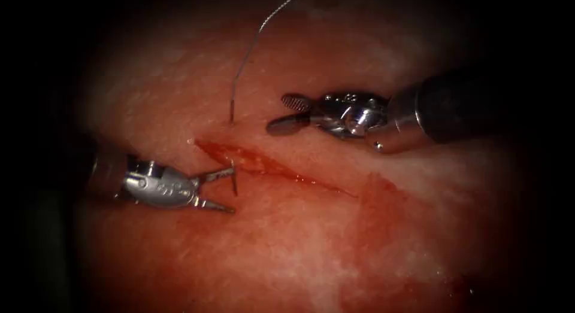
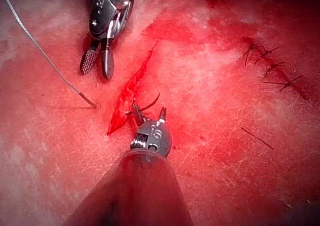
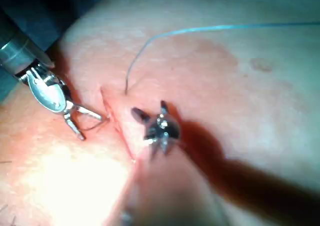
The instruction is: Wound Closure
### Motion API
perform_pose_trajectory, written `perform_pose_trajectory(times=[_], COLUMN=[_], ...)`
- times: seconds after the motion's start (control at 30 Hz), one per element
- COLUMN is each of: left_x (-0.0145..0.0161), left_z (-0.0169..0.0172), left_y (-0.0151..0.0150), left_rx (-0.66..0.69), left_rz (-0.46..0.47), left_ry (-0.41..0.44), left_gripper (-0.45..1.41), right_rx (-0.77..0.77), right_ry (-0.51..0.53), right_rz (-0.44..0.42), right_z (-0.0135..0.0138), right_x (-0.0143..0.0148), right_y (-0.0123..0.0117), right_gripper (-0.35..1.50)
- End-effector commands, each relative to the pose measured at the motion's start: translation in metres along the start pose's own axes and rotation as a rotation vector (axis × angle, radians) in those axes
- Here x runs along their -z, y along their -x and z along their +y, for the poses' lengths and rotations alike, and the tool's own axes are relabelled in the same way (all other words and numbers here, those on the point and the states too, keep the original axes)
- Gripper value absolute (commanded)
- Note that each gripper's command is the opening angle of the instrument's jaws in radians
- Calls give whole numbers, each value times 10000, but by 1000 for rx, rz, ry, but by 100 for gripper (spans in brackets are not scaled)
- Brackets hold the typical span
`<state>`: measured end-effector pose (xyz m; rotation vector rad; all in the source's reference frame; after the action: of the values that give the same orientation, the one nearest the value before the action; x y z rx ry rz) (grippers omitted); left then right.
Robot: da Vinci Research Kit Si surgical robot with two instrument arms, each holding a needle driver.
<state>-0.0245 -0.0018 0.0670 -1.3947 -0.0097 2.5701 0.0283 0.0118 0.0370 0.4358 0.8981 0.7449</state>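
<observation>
Plainly, the needle (image 1: 234,182) is judged light, stiff and slippery — best taken on its body, clear of the point. It is seen as a thin dark curve at the left end of the cut (image 1: 269,166), part of it in the tissue (image 1: 287,247), with the upper jaw of the left tool (image 1: 227,190) touching it; those jaws are spread and nothing is clamped. The right tool (image 1: 287,114) is held open and empty above the cut. The thread (image 1: 251,43) — fine, limp — is seen entering the tissue above the cut's left end.

Endoscope looks down from front; 2 wrist views sit close, all sharing the cut (image 1: 269,166)
</observation>
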Motion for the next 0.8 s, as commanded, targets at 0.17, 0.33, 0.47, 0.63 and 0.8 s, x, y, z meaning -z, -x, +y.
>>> perform_pose_trajectory(times=[0.17,0.33,0.47,0.63,0.8], left_x=[-16,-26,-31,-25,-15], left_z=[14,15,10,8,8], left_y=[0,-1,1,5,-4], left_rx=[-5,-5,-6,32,266], left_rz=[3,1,9,14,21], left_ry=[-8,-20,-26,-19,-10], left_gripper=[29,27,-17,-45,-45], right_rx=[-2,-1,-2,-2,-2], right_ry=[-4,-3,-2,-2,-3], right_rz=[-1,2,8,11,14], right_z=[-7,-8,-8,-9,-9], right_x=[-9,-10,-11,-11,-11], right_y=[9,10,10,10,10], right_gripper=[99,98,94,93,91])
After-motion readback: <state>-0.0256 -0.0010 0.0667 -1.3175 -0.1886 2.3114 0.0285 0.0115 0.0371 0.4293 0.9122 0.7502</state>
